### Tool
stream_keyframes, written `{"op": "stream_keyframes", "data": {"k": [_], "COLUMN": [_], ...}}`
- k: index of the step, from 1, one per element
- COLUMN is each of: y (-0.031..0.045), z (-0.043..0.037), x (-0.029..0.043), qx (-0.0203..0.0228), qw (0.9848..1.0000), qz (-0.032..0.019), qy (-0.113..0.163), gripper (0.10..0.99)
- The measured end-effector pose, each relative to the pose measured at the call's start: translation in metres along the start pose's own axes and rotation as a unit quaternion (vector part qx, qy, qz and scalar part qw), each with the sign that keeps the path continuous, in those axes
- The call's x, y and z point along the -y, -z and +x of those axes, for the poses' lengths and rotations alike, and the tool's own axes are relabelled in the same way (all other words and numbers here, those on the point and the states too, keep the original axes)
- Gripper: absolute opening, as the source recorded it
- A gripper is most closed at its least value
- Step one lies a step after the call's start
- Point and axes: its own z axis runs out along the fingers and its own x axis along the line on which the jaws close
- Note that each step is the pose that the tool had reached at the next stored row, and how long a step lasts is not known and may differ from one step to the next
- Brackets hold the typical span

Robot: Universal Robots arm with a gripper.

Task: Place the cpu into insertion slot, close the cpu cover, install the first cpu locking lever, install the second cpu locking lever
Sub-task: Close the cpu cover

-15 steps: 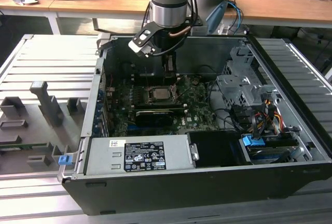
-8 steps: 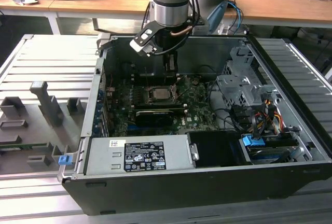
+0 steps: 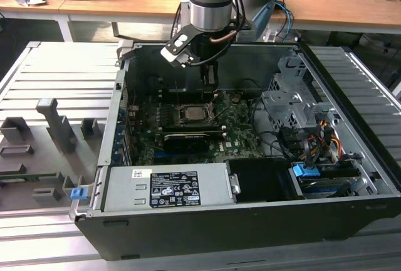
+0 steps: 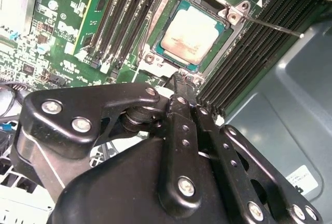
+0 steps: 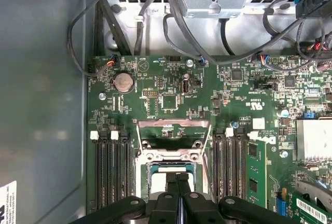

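Already the chip [image 4: 189, 33] lies flat in the socket [image 4: 154, 41], its pale face up. The cover [image 5: 174, 125] stands swung open on its hinge, and the green board shows through its square opening. The gripper [image 4: 180, 80] has its two fingers [image 5: 168, 198] pressed together with nothing between them, the tips in the air some centimetres above the socket. In the exterior view it hangs at twelve o'clock of the socket, inside the open computer case [image 3: 257, 64]. There the power supply [image 3: 166, 188] lies at six o'clock of the socket and the drive cage [image 3: 291, 105] at three o'clock. A thin lever [image 4: 272, 27] reaches away from the socket's corner over the memory slots [image 4: 259, 32].
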Motion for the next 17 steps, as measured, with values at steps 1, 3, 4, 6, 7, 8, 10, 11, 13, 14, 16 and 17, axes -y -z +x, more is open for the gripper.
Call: {"op": "stream_keyframes", "data": {"k": [1, 3, 4, 6, 7, 8, 10, 11, 13, 14, 16, 17], "y": [0.0004, 0.0038, 0.0038, 0.0038, 0.0037, 0.0040, 0.0054, 0.0056, 0.0057, 0.0058, 0.0057, 0.0056], "z": [0.0000, 0.0000, 0.0000, 0.0000, 0.0000, 0.0001, 0.0000, 0.0000, 0.0001, 0.0000, 0.0000, 0.0001], "x": [-0.0001, -0.0007, -0.0013, -0.0046, -0.0052, -0.0054, -0.0055, -0.0056, -0.0063, -0.0068, -0.0090, -0.0104], "qx": [0.0000, 0.0000, -0.0002, 0.0000, -0.0001, 0.0000, 0.0000, -0.0001, -0.0001, -0.0001, 0.0000, 0.0000], "qw": [1.0000, 1.0000, 1.0000, 1.0000, 1.0000, 1.0000, 1.0000, 1.0000, 1.0000, 1.0000, 1.0000, 1.0000], "qz": [0.0000, 0.0000, -0.0001, 0.0000, 0.0000, 0.0000, 0.0000, 0.0000, -0.0001, -0.0001, 0.0000, 0.0000], "qy": [0.000, 0.000, 0.000, 0.000, 0.000, 0.000, 0.000, 0.000, 0.000, 0.000, 0.000, 0.000], "gripper": [0.106, 0.106, 0.106, 0.106, 0.106, 0.106, 0.106, 0.106, 0.106, 0.106, 0.106, 0.106]}}
